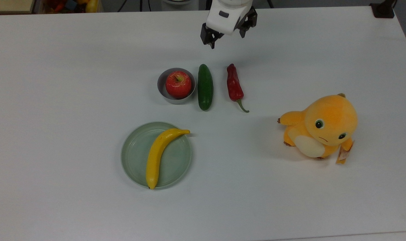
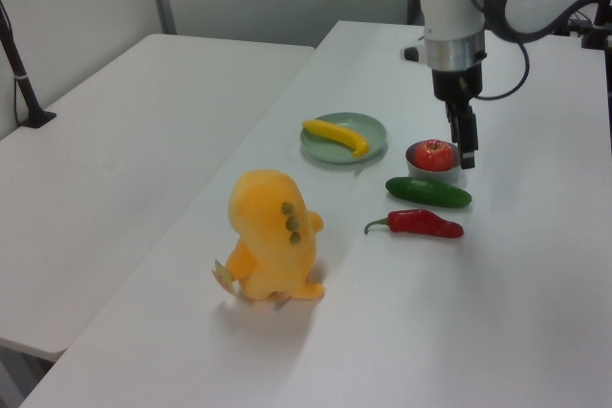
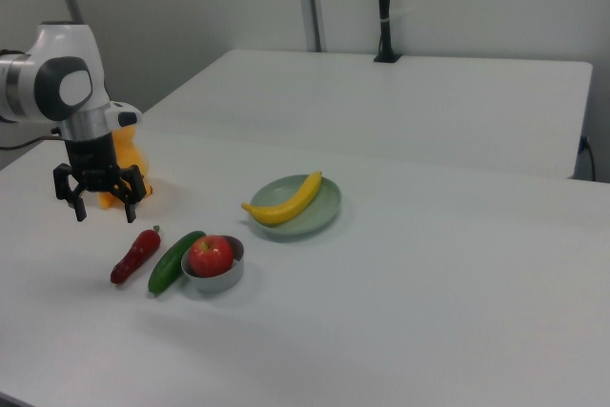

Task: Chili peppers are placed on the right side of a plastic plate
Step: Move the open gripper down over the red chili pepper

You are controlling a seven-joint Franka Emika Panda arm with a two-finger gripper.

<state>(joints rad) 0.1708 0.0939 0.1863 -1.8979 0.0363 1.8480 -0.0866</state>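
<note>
The dark red, wrinkled chili pepper (image 1: pixel 234 86) lies on the white table with its green stem pointing toward the top view's bottom; I also see the chili pepper (image 2: pixel 421 224) (image 3: pixel 135 254) from both sides. The pale green plastic plate (image 1: pixel 136 150) (image 2: pixel 371 131) (image 3: pixel 324 214) holds a banana (image 1: pixel 159 155) and sits toward the top view's lower left of the chili. My gripper (image 1: pixel 227 38) (image 3: pixel 105 209) hangs open and holds nothing, above the table just beyond the chili's blunt tip. In the left view the gripper (image 2: pixel 467 148) sits just right of the apple.
A red apple (image 1: pixel 178 84) rests in a small grey bowl (image 1: pixel 162 92). A dark green cucumber (image 1: pixel 205 87) lies between the bowl and the chili. An orange plush toy (image 1: pixel 323 127) stands at the top view's right. Bare table lies right of the plate.
</note>
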